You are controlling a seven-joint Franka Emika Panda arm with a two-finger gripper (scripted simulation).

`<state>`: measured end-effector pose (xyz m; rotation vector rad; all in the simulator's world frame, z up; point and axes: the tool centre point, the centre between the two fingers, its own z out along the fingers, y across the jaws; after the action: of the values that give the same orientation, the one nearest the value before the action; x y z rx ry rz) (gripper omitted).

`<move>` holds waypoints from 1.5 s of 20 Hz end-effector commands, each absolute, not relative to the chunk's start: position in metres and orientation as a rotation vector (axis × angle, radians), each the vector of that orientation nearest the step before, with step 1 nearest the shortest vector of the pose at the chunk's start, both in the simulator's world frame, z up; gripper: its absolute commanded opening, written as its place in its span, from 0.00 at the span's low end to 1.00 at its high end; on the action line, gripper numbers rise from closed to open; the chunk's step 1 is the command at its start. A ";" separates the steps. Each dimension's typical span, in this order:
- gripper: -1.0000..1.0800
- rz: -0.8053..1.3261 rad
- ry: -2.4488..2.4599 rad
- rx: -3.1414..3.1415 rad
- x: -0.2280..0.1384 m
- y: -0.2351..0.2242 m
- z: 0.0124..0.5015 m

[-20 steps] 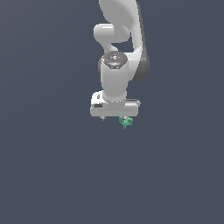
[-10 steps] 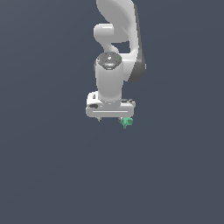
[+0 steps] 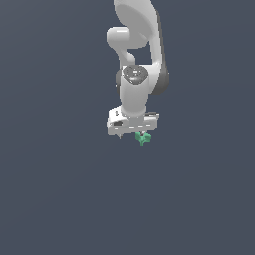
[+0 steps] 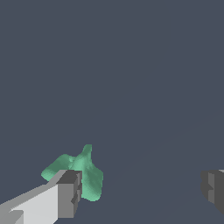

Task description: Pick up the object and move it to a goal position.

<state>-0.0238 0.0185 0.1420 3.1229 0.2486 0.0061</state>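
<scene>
The object (image 3: 143,139) is a tiny teal-green knobbly piece with short prongs. In the exterior view it lies just below the white gripper (image 3: 132,134), under the end of the hand toward that view's right. In the wrist view the object (image 4: 81,173) sits right behind one grey finger pad (image 4: 70,194), partly covered by it. The other finger (image 4: 213,188) is far off to the other side. The gripper (image 4: 141,190) is open wide and the object is not between the fingers. I cannot tell whether the near finger touches it.
The white arm (image 3: 139,60) rises above the hand toward the top of the exterior view. The ground (image 3: 60,189) is a plain dark blue-grey surface with nothing else showing on it.
The hand shifted a little toward the exterior view's left, then back to the right and slightly lower. The object has stayed in place.
</scene>
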 end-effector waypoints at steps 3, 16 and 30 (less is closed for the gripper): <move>0.96 0.002 0.468 3.099 -0.044 0.043 0.122; 0.96 0.000 0.853 3.023 -0.084 0.083 0.091; 0.96 0.000 0.858 3.022 -0.086 0.083 0.054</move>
<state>-0.0855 0.0830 0.0618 3.0228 0.8566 -0.0002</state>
